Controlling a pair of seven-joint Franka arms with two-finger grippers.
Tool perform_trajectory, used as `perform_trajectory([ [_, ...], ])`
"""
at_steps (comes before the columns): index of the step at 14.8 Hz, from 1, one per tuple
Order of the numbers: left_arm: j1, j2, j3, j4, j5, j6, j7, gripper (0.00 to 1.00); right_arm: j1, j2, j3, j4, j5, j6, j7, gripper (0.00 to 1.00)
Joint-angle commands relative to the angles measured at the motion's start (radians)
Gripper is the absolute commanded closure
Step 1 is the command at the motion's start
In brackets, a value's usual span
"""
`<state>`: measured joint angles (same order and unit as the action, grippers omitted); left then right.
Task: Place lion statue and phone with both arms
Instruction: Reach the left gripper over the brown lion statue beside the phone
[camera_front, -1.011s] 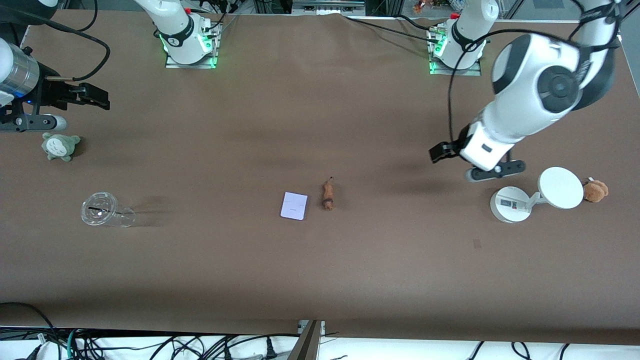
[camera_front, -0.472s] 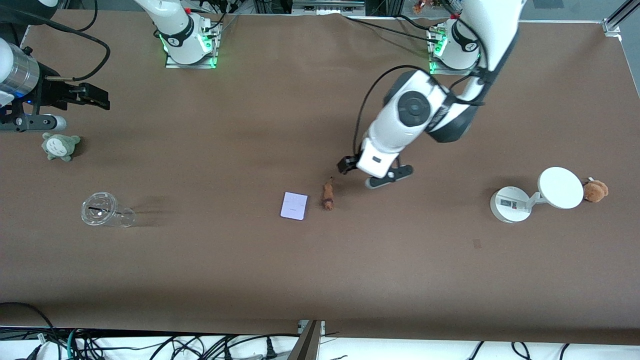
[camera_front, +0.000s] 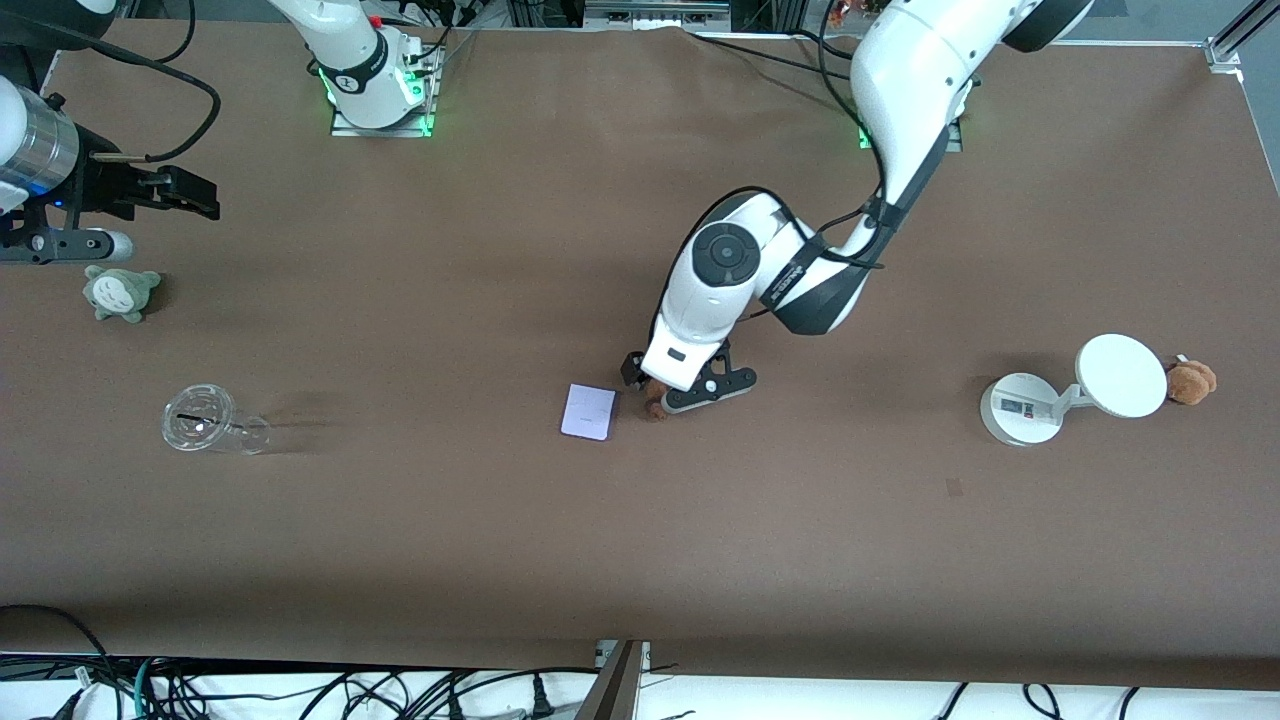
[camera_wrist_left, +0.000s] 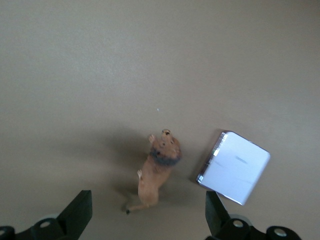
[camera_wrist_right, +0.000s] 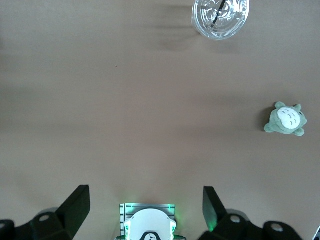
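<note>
The lion statue lies on the brown table at mid-table, a small orange-brown figurine with a dark mane, mostly hidden under my left hand. In the left wrist view the lion statue lies on its side. The phone, a pale lavender-white rectangle, lies flat beside it toward the right arm's end; it also shows in the left wrist view. My left gripper is open, low over the lion's tail end, jaws on either side and not touching it. My right gripper is open and empty, waiting in the air at the right arm's end.
A grey-green plush and a clear plastic cup on its side lie at the right arm's end. A white round-based stand with a disc and a brown plush stand at the left arm's end.
My left arm has swung from beside the white stand to mid-table and come down over the lion statue. The right arm, the lion and the phone have not moved.
</note>
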<state>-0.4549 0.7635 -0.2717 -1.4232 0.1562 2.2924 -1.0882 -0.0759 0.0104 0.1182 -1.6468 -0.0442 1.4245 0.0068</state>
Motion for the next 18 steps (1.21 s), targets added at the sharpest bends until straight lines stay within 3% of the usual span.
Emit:
perform_trajectory([
  [1,-0.151,0.054,0.142,0.090,0.023,-0.016,-0.010,0.00,-0.007,-0.006,0.006,-0.001,0.015,-0.009,0.016,0.00],
  [3,-0.205,0.089,0.193,0.118,0.022,-0.014,-0.015,0.00,-0.007,-0.004,0.008,-0.001,0.015,-0.007,0.016,0.00],
  [14,-0.211,0.175,0.226,0.164,0.023,0.071,0.013,0.00,-0.007,-0.004,0.006,-0.001,0.015,-0.007,0.016,0.00],
  [16,-0.211,0.172,0.226,0.164,0.025,0.070,0.013,0.15,-0.007,-0.004,0.006,-0.001,0.015,-0.007,0.016,0.00],
  [18,-0.211,0.166,0.224,0.162,0.026,0.068,0.025,0.19,-0.007,-0.004,0.006,-0.001,0.015,-0.007,0.016,0.00],
])
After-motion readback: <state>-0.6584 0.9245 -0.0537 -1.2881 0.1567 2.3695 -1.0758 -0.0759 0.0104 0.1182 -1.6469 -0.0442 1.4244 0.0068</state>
